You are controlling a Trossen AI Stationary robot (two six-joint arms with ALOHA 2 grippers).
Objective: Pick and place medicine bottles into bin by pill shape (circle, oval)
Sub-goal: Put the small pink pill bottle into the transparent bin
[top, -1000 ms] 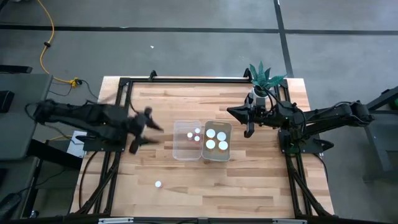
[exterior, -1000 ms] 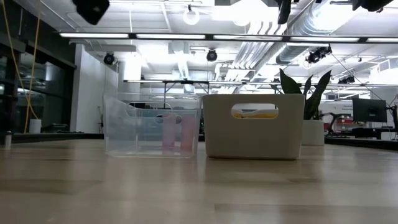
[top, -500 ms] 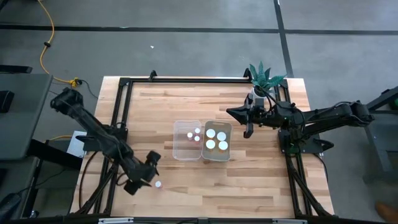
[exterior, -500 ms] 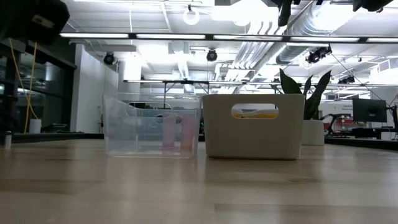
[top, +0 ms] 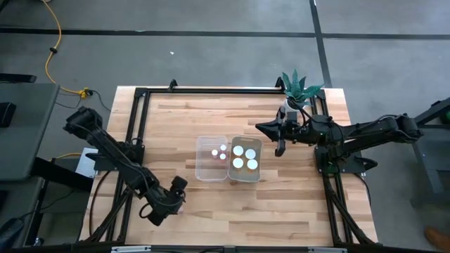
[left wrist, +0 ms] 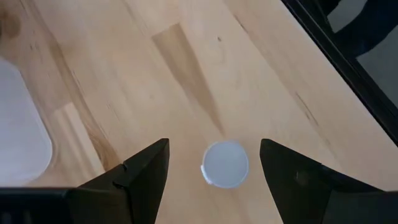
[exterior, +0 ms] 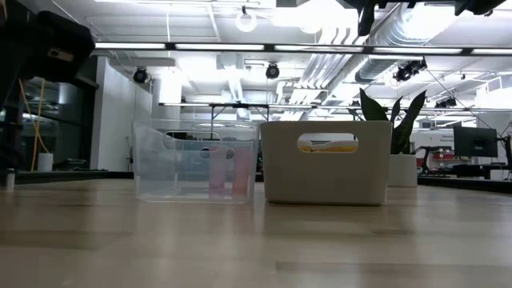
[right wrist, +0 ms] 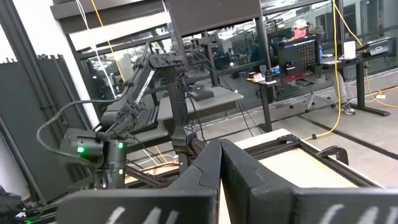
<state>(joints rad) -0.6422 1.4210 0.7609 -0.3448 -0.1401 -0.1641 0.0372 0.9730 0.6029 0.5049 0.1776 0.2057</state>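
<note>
High view: left gripper (top: 171, 204) low over the desk (top: 211, 218) at near left, right gripper (top: 280, 144) waiting far right of the white bin (top: 245, 159). Clear bin (top: 212, 157) holds 3 bottles, white bin 4.

Left wrist view: left gripper (left wrist: 214, 163) spread wide, w/ a white-capped bottle (left wrist: 225, 163) upright on the desk between its fingers, not touching.

Right wrist view: right gripper (right wrist: 219, 163) fingers pressed together, holding nothing.

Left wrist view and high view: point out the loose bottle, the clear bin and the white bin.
loose bottle (left wrist: 225, 163), left wrist view, white cap top.
clear bin (top: 203, 172), high view, near rim.
white bin (top: 244, 180), high view, near rim.
</note>
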